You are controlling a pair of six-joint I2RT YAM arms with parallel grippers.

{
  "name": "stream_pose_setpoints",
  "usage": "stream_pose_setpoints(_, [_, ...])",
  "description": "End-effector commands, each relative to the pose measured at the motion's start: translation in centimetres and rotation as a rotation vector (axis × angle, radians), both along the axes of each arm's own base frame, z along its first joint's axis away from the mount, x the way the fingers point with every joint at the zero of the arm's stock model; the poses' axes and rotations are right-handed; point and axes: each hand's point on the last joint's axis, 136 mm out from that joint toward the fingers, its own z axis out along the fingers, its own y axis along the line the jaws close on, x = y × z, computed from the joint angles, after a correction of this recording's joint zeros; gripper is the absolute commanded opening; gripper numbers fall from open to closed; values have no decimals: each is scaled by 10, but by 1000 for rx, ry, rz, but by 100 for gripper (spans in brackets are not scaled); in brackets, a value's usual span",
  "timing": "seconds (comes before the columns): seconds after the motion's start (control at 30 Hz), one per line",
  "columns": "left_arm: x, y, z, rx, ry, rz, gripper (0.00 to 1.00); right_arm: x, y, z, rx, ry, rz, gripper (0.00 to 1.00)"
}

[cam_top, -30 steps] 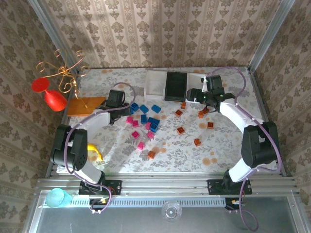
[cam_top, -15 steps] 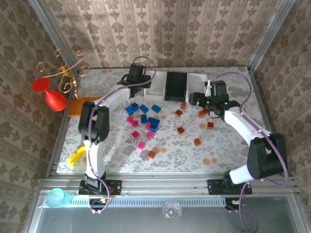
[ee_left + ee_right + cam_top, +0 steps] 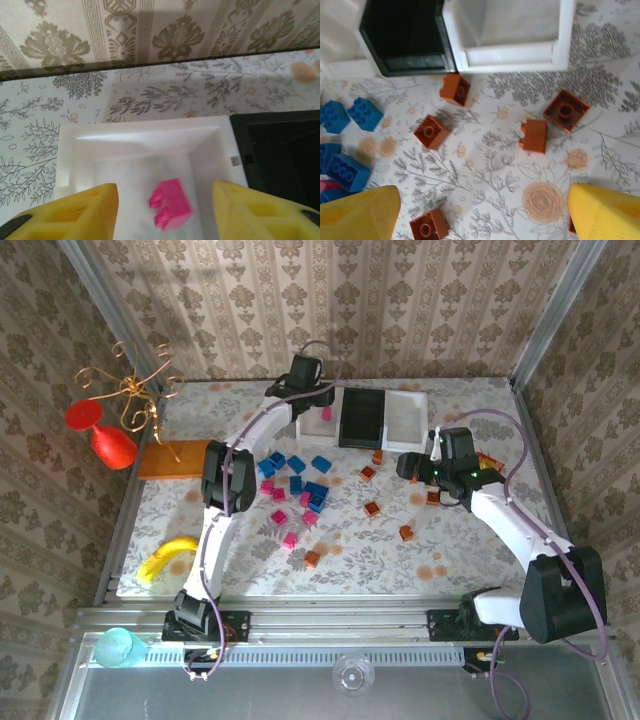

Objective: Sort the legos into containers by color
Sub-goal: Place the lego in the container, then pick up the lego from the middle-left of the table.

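Legos: one pink brick (image 3: pixel 170 203) lies loose on the floor of the left white tray (image 3: pixel 145 127). On the counter (image 3: pixel 250 560), blue bricks (image 3: pixel 298 476) and more pink bricks (image 3: pixel 279 508) cluster mid-left, and orange-brown bricks (image 3: pixel 431 132) are scattered mid-right, apart from one another.
Containers: three in a row at the far edge, with the black tray (image 3: pixel 361 417) between the two white ones. The right white tray (image 3: pixel 510 54) sits just beyond the orange-brown scatter.
Left claw (image 3: pixel 165 194): spread wide above the left white tray, a finger on each side of the pink brick, gripping nothing.
Right claw (image 3: pixel 482 200): fingers wide apart with nothing between them, hovering over the orange-brown bricks.
Step in hand: the pink drop looks done; an orange-brown pick seems to be the next move.
Doing it well: lift the left claw straight up so neither finger clips the tray wall or drags the brick. Centre the right claw on one isolated brick, square the fingers to its flat sides, then descend and close.
Surroundings: an orange board (image 3: pixel 175 458) and a banana (image 3: pixel 172 556) lie well apart, at the left.
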Motion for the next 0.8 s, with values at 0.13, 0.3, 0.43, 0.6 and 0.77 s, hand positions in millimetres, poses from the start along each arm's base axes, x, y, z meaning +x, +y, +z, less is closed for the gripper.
stream_pose_setpoints(0.13, [-61,17,67,-2,-42,-101,63,-22,5,-21,-17,52,-3,88])
stream_pose_setpoints(0.3, [-134,81,51,33,-59,-26,68,-16,29,-12,-7,-19,84,88])
stream_pose_setpoints(0.43, [-194,140,9,71,66,56,70,-6,52,-6,7,-72,158,89])
stream_pose_setpoints(0.6, [-238,168,-41,105,236,46,75,10,71,-11,30,-75,192,89])
stream_pose_setpoints(0.77, [-230,169,-67,95,335,46,72,15,85,-28,59,-24,220,89])
